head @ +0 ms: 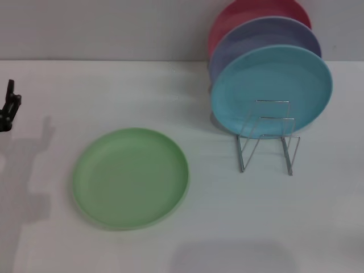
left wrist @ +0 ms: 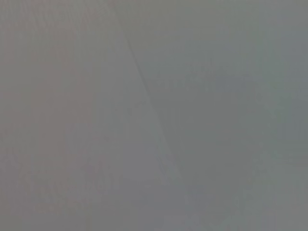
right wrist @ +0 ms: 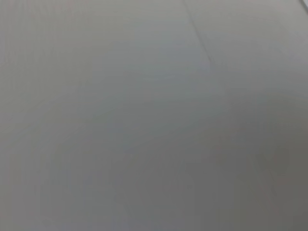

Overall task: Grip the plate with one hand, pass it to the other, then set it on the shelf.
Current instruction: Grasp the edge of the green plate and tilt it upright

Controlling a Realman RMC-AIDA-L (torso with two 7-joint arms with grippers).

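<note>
The light green plate (head: 131,177) lies flat on the white table (head: 227,227), left of centre. The silver wire shelf (head: 267,136) stands to its right and holds a turquoise-blue plate (head: 272,91), a lilac plate (head: 267,37) and a red plate (head: 250,14) upright, one behind the other. Its front loops are empty. My left gripper (head: 8,108) shows only as a black tip at the far left edge, well left of the green plate and apart from it. My right gripper is out of view. Both wrist views show only plain grey surface.
A grey wall (head: 102,28) runs along the back of the table. The left arm's shadow falls on the table left of the green plate.
</note>
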